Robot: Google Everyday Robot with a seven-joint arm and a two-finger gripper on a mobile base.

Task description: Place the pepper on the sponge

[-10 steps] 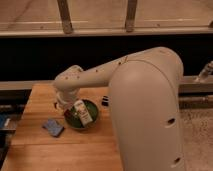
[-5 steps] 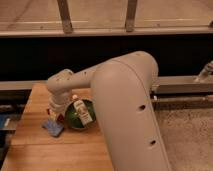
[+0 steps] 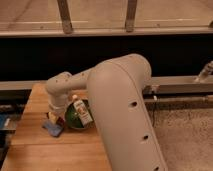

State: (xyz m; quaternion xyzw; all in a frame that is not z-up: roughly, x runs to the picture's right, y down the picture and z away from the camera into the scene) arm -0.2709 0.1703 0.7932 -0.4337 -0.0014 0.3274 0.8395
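Now the end effector [image 3: 53,117] has shifted left, above the sponge [image 3: 54,129].

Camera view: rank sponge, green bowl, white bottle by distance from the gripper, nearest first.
The gripper hangs low over the left part of the table.
1. sponge: directly beneath it, toward the table's front.
2. green bowl: next to it, picture-right, with its near rim close by.
3. white bottle: lying across the bowl, farther picture-right.

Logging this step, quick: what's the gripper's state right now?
Gripper: closed; it hangs just above the sponge, left of the bowl.
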